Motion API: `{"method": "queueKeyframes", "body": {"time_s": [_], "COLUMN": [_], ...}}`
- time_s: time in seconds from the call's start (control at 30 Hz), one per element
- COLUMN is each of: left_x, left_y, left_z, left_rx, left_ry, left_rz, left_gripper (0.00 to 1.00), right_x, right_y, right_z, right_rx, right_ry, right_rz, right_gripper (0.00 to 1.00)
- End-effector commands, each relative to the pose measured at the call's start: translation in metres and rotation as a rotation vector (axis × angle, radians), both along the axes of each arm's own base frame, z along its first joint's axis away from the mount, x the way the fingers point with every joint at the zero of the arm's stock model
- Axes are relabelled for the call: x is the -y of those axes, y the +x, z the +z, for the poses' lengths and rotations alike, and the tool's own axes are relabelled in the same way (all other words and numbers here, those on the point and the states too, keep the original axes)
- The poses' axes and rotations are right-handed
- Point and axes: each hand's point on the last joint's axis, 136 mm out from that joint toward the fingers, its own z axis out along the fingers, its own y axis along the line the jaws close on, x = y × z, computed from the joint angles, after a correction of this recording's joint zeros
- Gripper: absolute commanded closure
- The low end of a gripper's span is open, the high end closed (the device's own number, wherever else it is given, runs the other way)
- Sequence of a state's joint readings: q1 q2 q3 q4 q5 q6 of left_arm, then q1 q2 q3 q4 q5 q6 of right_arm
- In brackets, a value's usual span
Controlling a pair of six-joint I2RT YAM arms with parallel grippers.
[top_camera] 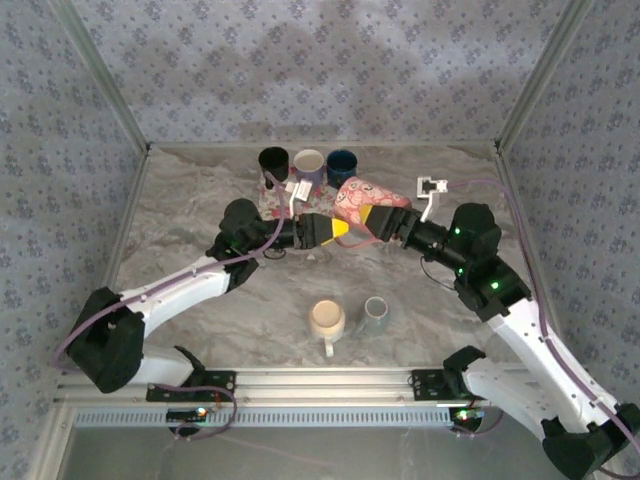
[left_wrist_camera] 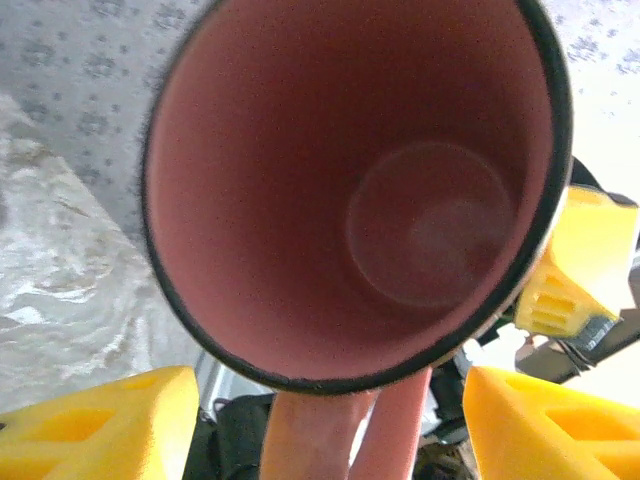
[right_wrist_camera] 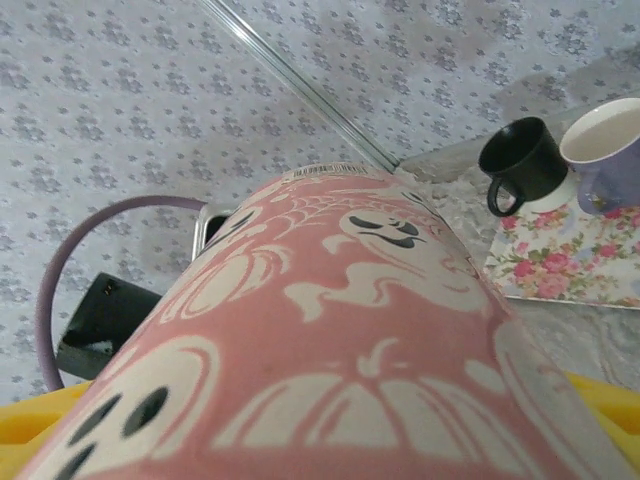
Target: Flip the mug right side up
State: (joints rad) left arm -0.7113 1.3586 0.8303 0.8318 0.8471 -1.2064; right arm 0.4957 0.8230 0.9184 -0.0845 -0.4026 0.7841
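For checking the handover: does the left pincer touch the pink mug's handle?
Apart. Left wrist view: pink mug's handle lies between yellow fingers, gaps either side.

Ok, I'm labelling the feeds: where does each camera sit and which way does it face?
Top external: above and behind the bases, looking down at the table; both arms meet at the pink mug.
Left wrist: on the left end effector, facing into the mug's mouth; its yellow fingers show.
Right wrist: on the right end effector, facing along the mug's outside; finger edges show.
Shared: the mug.
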Motion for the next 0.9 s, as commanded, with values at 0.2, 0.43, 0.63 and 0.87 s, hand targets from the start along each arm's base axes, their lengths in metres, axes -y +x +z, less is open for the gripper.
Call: {"method": "queueKeyframes", "body": {"time_s": [0.2, 0.43, 0.63, 0.87], "left_x": [-0.001, 0.0, -0.001, -0.002], "left_y": [-0.049, -0.057, -0.06, -0.061], "left_z": [0.072, 0.085, 0.09, 0.091], "left_rx": [0.176, 0.166, 0.161, 0.17], "left_ry": [-0.235, -0.309, -0.332, -0.334], "left_rz": [-0.178, -0.224, -0.239, -0.241], "left_gripper": [0.45, 0.68, 0.74, 0.81], "right_x": [0.007, 0.009, 0.006, 0.0], "right_y": [-0.013, -0.019, -0.025, -0.03], "right_z": [0.059, 0.071, 0.072, 0.067], "right_rx": [0.159, 0.216, 0.223, 0.21], "right_ry": [0.183, 0.244, 0.262, 0.268], "right_rz": [0.046, 0.066, 0.114, 0.156], "right_gripper": [0.47, 0.47, 0.48, 0.49]}}
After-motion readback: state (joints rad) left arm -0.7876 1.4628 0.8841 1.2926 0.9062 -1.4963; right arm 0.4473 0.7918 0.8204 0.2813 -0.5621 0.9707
